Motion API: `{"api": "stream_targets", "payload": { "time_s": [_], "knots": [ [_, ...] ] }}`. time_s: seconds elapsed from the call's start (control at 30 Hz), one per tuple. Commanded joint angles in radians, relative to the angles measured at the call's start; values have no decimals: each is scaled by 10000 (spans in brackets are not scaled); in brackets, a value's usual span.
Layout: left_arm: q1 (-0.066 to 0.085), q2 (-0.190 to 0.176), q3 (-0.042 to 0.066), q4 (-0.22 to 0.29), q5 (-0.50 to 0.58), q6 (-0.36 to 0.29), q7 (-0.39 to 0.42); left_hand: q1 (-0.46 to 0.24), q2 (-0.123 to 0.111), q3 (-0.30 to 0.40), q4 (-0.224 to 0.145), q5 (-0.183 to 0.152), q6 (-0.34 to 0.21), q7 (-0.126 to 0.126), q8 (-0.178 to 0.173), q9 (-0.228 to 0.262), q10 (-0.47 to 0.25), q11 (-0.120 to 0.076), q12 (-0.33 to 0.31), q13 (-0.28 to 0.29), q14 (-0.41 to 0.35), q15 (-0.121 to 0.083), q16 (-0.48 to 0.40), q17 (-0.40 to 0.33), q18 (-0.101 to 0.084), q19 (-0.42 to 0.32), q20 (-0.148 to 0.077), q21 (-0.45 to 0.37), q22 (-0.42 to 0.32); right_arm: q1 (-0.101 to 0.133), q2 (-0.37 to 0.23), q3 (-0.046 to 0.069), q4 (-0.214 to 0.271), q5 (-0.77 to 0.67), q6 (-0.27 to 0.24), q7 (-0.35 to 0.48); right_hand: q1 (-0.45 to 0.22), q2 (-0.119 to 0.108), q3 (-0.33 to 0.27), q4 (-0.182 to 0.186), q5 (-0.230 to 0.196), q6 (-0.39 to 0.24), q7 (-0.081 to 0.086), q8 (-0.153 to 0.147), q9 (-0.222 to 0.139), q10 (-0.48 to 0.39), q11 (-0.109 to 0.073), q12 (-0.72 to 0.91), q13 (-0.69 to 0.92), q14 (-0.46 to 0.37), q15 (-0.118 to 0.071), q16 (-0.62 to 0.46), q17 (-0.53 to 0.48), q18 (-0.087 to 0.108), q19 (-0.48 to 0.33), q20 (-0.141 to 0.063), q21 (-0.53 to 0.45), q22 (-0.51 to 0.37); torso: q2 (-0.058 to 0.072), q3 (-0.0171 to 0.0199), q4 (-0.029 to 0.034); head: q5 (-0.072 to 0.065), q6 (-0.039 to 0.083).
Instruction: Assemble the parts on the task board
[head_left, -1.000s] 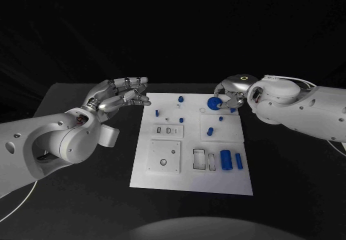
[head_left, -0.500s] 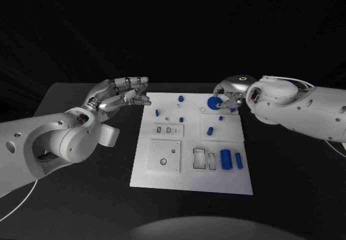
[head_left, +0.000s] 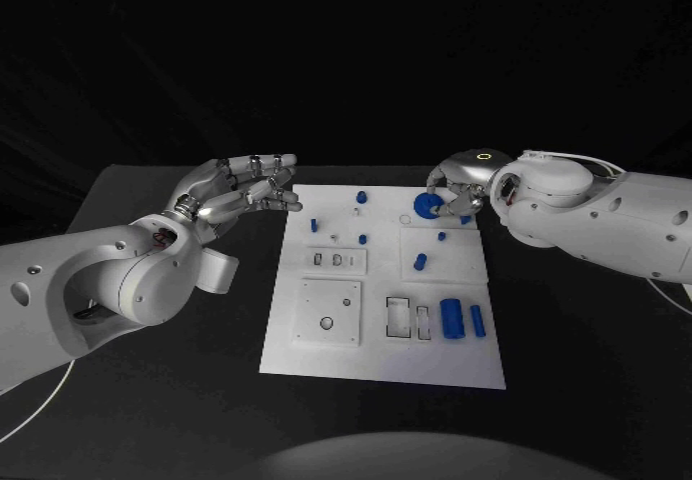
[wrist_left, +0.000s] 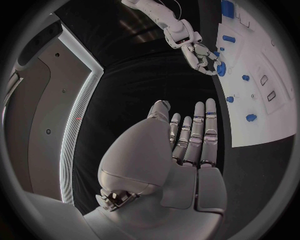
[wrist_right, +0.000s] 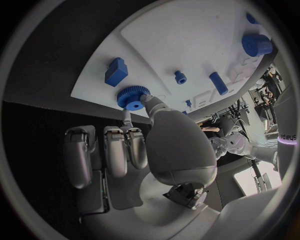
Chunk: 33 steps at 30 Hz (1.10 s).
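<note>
I am seeing the task board (head_left: 382, 365) lying in the middle of the tabletop (head_left: 173, 380), between the two arms. My left robot hand (head_left: 242, 190) is hovering just off the board's far left corner, touching nothing. My right robot hand (head_left: 459, 190) is reaching over the far right corner, its fingertips (wrist_right: 145, 100) resting against the gear (head_left: 428, 206) sitting on the board there. A small peg (head_left: 420, 263) is lying nearer me than the gear, and a cylinder (head_left: 453, 318) with a thin bar (head_left: 477, 320) just to its right is lying nearer still.
</note>
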Motion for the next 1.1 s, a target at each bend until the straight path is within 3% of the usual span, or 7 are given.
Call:
{"api": "stream_targets", "payload": {
  "time_s": [0.03,0.33,0.53,0.87,1.1],
  "knots": [
    [2,9,5,17,-45,196,20,117,9,73,-9,56,21,67,50,0,15,73,48,-12,-57,19,33,-10,46,-62,-4,-26,5,-65,20,-39,-26,-133,255,-19,-1,1,107,-28,186,347,-43,109,42,1067,-5,38,2632,1043,-50,34,2635,-116,715,-55,-18,2498,5,0,6,0,-4],
    [1,-14,5,15,-45,201,12,129,4,80,-7,56,30,75,55,1,19,84,54,-11,-58,19,37,-14,46,-67,-4,-22,8,-73,14,-39,0,-103,-62,131,-23,2,245,-68,414,866,-126,168,67,1067,-38,38,2632,1043,-93,34,2635,-117,719,-77,-14,2499,7,-5,-9,14,-16],
    [1,-54,4,12,-46,197,11,129,4,80,-7,56,30,75,55,1,19,84,54,-11,-58,19,37,-14,46,-67,-4,-22,8,-43,-156,-35,287,-85,-442,165,-62,-34,256,-59,475,955,-120,152,60,1067,-38,38,2632,1043,-94,34,2635,-124,740,-83,7,2508,7,2,-2,46,-17],
    [0,-50,1,-26,-46,211,-6,137,1,86,-3,56,34,80,60,2,27,92,60,-10,-58,19,40,-17,45,-71,-4,-18,10,369,-242,-25,813,-29,-661,267,-128,-74,350,-23,785,1081,-102,32,-5,1067,-36,38,2632,1043,-74,34,2635,-126,745,-74,10,2510,3,-21,-27,45,-49],
    [-1,-15,1,-39,-46,223,-31,141,1,90,-1,57,38,85,65,3,38,99,67,-8,-57,19,43,-18,45,-73,-4,-16,11,489,81,-19,970,108,-425,328,-163,-76,382,0,837,1075,-76,-36,-39,1067,-13,38,2632,1043,-58,34,2635,-124,740,-65,5,2508,3,3,14,47,-89]
  ]
}}
